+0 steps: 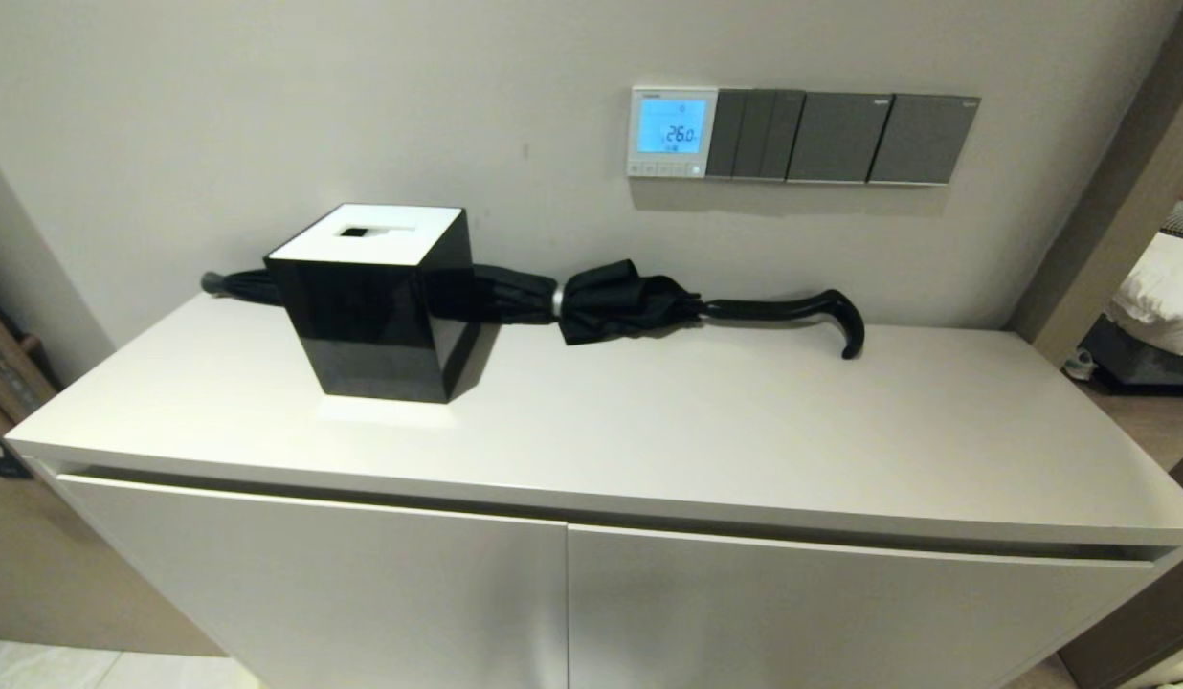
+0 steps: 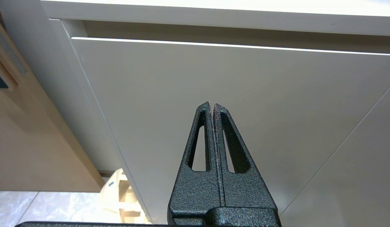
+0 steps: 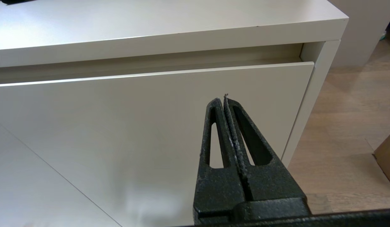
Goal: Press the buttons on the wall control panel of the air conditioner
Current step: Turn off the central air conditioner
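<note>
The air conditioner's wall control panel (image 1: 672,131) is a small white-framed square on the wall above the cabinet, its screen lit blue with 26.0. The row of tiny pale buttons (image 1: 664,169) runs along its bottom edge. Neither gripper shows in the head view. My left gripper (image 2: 212,105) is shut and empty, low in front of the cabinet's left door. My right gripper (image 3: 224,100) is shut and empty, low in front of the cabinet's right door near its right corner.
Dark grey switch plates (image 1: 840,138) sit right of the panel. On the white cabinet top (image 1: 706,421) a black tissue box with a white lid (image 1: 371,301) stands in front of a folded black umbrella (image 1: 649,301) lying along the wall. Wooden floor (image 3: 349,132) lies right of the cabinet.
</note>
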You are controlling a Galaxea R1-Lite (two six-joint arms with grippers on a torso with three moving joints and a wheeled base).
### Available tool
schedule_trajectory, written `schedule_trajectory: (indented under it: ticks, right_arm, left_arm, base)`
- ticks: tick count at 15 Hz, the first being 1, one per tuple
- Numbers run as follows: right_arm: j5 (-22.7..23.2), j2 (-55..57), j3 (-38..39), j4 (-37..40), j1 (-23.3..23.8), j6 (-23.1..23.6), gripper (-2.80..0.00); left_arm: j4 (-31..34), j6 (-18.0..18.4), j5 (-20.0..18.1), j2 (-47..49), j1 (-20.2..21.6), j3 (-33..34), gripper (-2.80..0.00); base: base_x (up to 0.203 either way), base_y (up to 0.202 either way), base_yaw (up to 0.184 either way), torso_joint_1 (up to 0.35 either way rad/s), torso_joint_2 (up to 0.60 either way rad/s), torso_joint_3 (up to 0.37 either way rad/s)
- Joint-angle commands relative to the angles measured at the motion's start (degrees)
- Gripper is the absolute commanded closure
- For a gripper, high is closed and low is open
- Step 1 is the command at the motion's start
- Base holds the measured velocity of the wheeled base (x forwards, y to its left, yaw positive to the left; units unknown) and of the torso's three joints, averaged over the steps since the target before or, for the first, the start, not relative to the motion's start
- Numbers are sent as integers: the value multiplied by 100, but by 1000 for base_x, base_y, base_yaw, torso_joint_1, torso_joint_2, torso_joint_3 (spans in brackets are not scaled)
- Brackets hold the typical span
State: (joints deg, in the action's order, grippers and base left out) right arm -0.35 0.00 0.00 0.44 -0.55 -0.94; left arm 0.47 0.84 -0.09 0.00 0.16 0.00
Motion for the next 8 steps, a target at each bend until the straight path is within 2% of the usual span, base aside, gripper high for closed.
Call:
schedule_trajectory:
  ticks: [1, 8]
  right_arm:
    - [0, 26, 18, 0, -1, -3, 0]
    - [0, 26, 18, 0, -6, -3, 0]
  left_arm:
    - [6, 2, 0, 0, 2, 0, 0]
    - [5, -5, 0, 0, 2, 0, 0]
  base:
    - [0, 0, 0, 0, 0, 0]
    - [0, 0, 0, 0, 0, 0]
